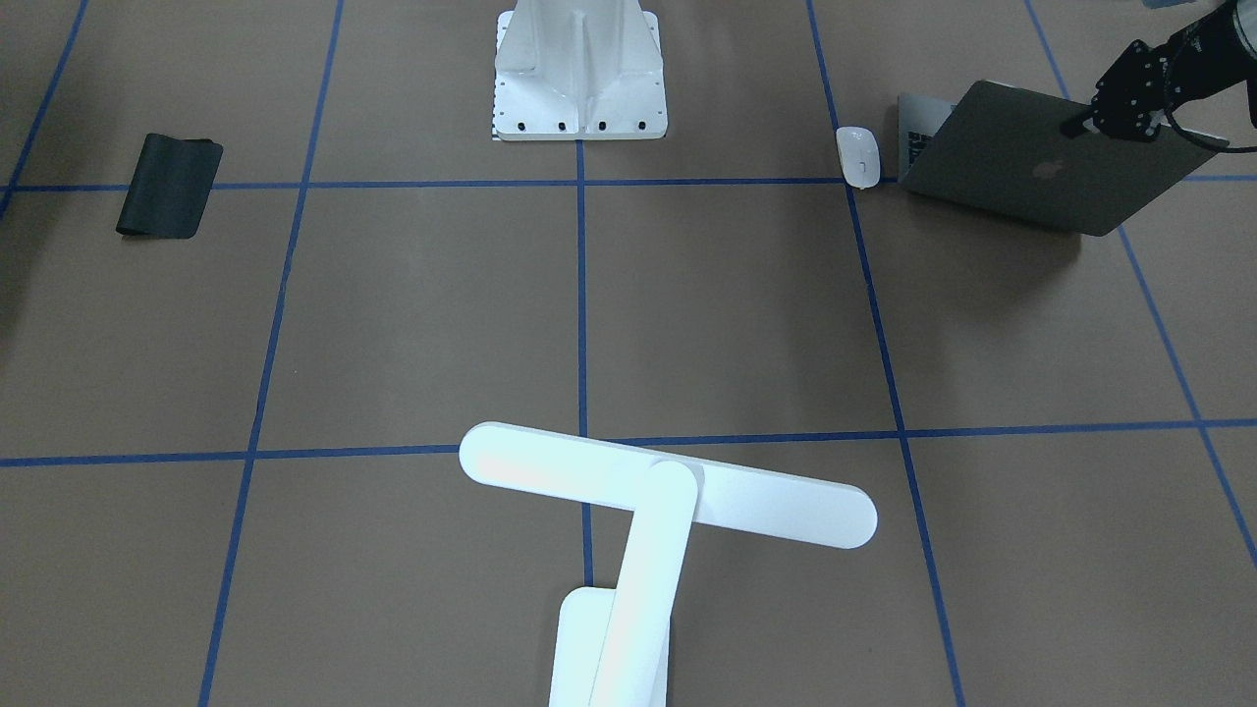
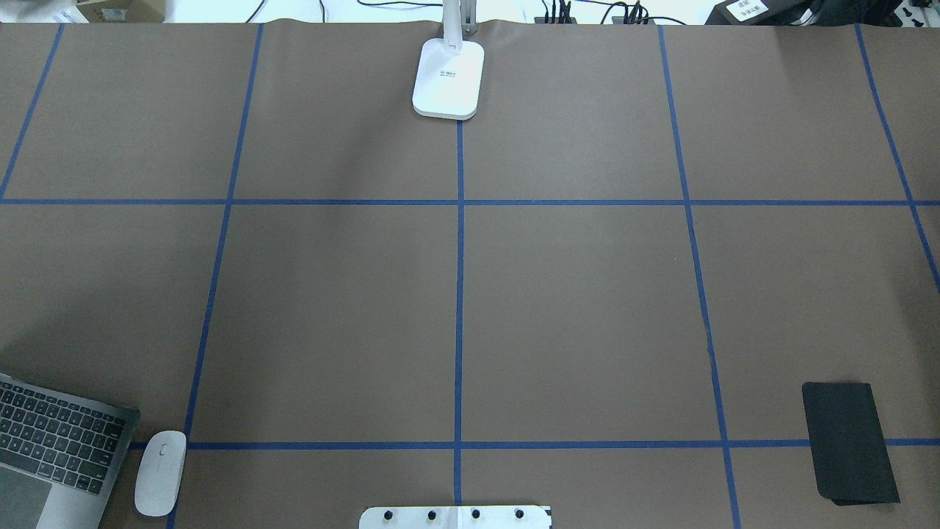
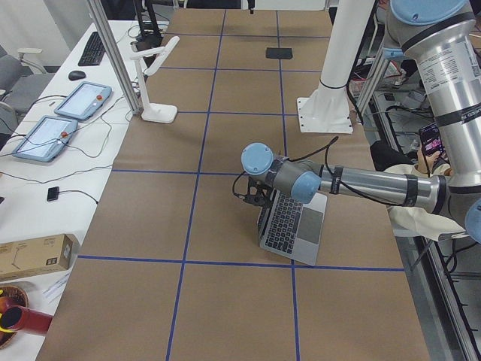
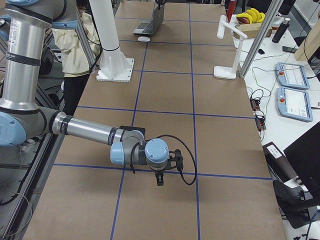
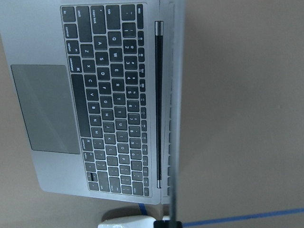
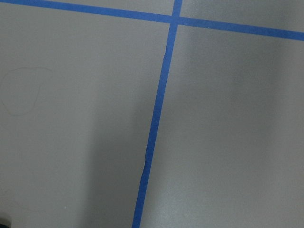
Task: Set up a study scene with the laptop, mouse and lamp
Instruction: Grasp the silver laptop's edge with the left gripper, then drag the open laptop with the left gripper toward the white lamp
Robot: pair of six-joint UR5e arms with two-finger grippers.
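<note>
The grey laptop (image 1: 1041, 177) sits near the table's left end with its lid partly raised; its keyboard shows in the overhead view (image 2: 59, 444) and in the left wrist view (image 5: 109, 95). My left gripper (image 1: 1080, 123) straddles the lid's top edge and looks shut on it. The wrist view shows the lid edge-on. The white mouse (image 1: 857, 157) lies beside the laptop, also in the overhead view (image 2: 160, 472). The white lamp (image 1: 668, 484) stands at the far middle edge, its base (image 2: 449, 79) flat. My right gripper (image 4: 159, 177) hovers low over bare table; it is open.
A black mat (image 2: 850, 442) lies near the table's right end, close to my right arm. The white ribbed pedestal (image 1: 579, 74) stands at the near middle edge. Blue tape lines (image 6: 156, 118) cross the brown table top. A person (image 4: 80, 35) stands behind the pedestal.
</note>
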